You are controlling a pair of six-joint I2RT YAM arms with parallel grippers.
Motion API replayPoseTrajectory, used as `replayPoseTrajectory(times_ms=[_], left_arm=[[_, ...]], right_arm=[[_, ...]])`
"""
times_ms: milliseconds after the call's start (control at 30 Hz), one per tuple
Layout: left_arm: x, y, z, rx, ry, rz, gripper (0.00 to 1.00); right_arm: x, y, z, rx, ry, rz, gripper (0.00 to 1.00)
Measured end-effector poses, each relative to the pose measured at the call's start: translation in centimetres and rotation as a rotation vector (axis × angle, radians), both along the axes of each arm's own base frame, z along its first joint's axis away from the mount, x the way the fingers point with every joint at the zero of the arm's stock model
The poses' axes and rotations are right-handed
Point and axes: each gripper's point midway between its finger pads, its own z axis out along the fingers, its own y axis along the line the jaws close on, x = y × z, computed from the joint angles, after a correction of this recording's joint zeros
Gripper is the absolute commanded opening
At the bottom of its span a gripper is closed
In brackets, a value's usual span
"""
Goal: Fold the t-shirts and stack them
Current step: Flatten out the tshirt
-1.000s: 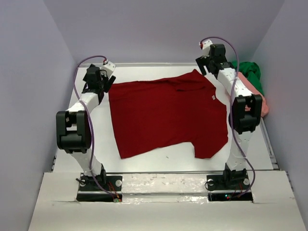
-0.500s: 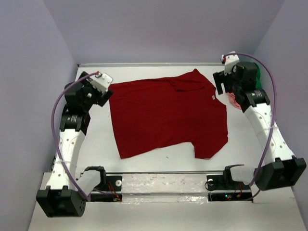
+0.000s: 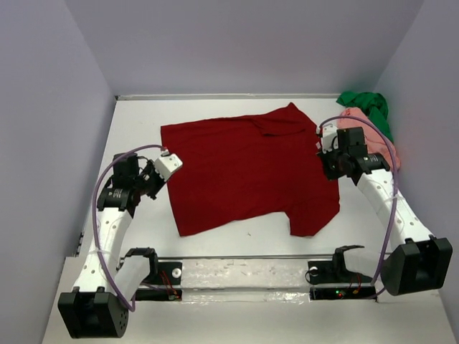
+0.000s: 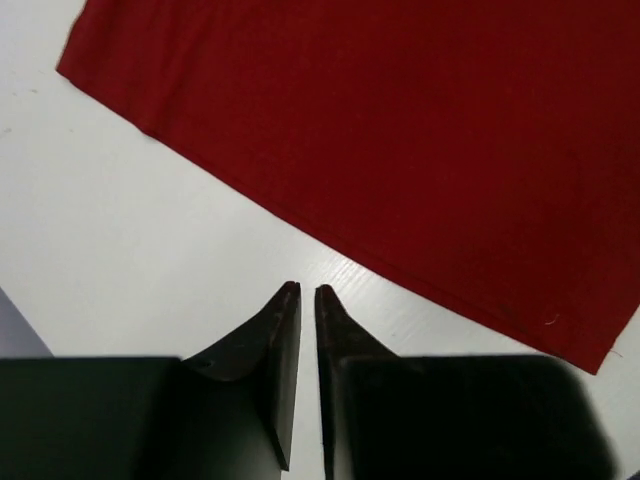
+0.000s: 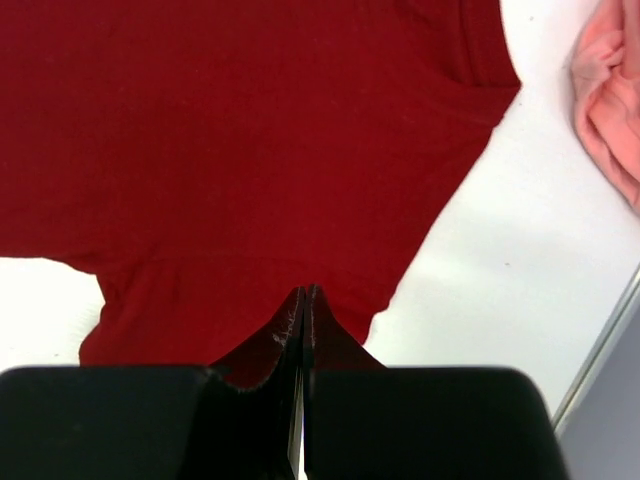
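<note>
Currently 3 t-shirts are on the white surface (image 3: 136, 129). 1 dark red t-shirt (image 3: 251, 168) lies spread flat in the middle, with 1 sleeve pointing toward the far wall and 1 sleeve at the near right. The other 2 are crumpled in the far right corner. These are 1 bright green t-shirt (image 3: 369, 107) against the wall and 1 salmon pink t-shirt (image 3: 356, 120) just in front of it, and the 2 touch each other.

Both of the 2 arms reach in from the near edge. The left gripper (image 4: 304, 290) is over bare surface just beside the left edge of the dark red t-shirt. Its 2 fingers are nearly together, with a thin slit between the tips and nothing in it; it does not touch the cloth. The right gripper (image 5: 303, 290) is over the right side of the dark red t-shirt, close to its edge. Its 2 fingertips are pressed together and no fold of cloth is visible between them. The salmon pink t-shirt sits at the upper right corner of the right wrist view, apart from the red cloth.
</note>
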Motion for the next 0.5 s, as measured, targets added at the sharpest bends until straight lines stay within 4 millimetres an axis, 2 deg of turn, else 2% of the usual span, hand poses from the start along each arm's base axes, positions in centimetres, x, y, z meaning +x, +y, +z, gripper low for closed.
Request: replayPoseTrajectory(times_ms=[100,233,367,433,500], left_arm=[[0.5,-0.1,-0.4,-0.013,0.012,0.006,0.00],[2.5,-0.4,-1.1,-0.043,0.020,0.026,0.00],[5.8,-1.1,-1.7,-0.085,0.045,0.036,0.00],[8.2,-1.7,-1.4,-0.109,0.051,0.032,0.00],[11.4,-2.4,-1.9,-0.130,0.075,0.028,0.00]], right_arm=[[0.4,0.2,-0.8,0.003,0.034,0.006,0.00],[1.9,0.5,-2.6,-0.001,0.095,0.008,0.00],[4.1,1.2,-4.0,0.012,0.148,0.021,0.00],[5.1,1.5,-4.2,0.022,0.151,0.027,0.00],[7.0,1.9,-4.2,0.028,0.143,0.032,0.00]])
